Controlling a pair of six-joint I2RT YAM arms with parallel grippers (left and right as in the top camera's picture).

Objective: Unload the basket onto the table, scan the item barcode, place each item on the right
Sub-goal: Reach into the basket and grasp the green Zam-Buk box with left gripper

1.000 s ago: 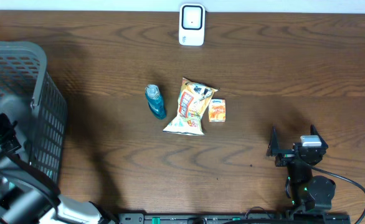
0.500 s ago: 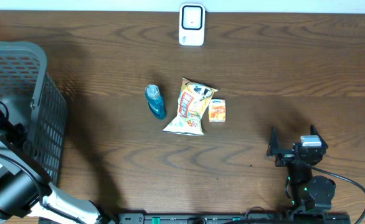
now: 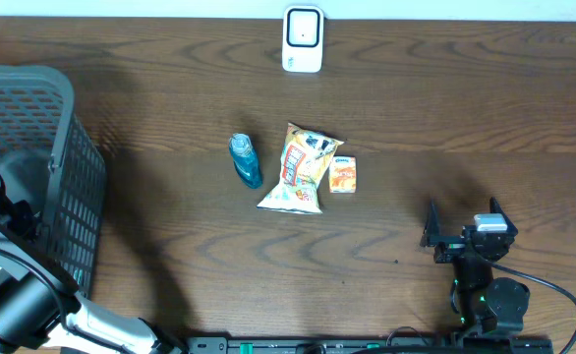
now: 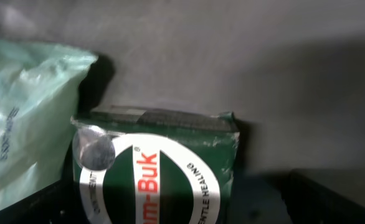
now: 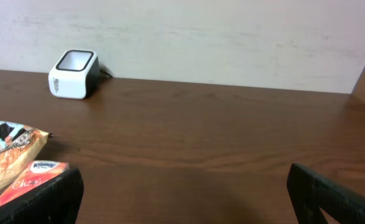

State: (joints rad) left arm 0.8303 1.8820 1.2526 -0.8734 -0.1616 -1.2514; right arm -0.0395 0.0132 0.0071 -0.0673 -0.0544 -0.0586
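The only thing that has moved over the last second is the left arm point(image 3: 13, 295). Its links swing across the near corner of the grey plastic mesh basket point(image 3: 62, 147), then all but settle. The right arm stays parked at the near edge of the dark wooden worktop point(image 3: 465, 118). The teal bottle point(image 3: 246, 160), the orange-and-white snack bag point(image 3: 300, 169) and the small orange carton point(image 3: 343, 175) lie just where they were.

The left wrist view looks down inside the basket at a dark green box with a white oval label point(image 4: 157, 168). It lies close below the left gripper point(image 4: 182, 208), touching or just beside a pale green plastic bag point(image 4: 20, 112). The left jaws stand fully apart, one at each lower corner of that view, and hold nothing. The jaws of the right gripper point(image 3: 463, 224) are equally wide and empty.

The arm's shift reads as an approach to the green box, probably the item to be scanned. No grasp has begun, and no barcode shows on its visible faces. The white, dark-faced barcode scanner point(image 3: 303, 39) stands at the far edge of the worktop, well apart from the basket, so the box has a long way to travel.
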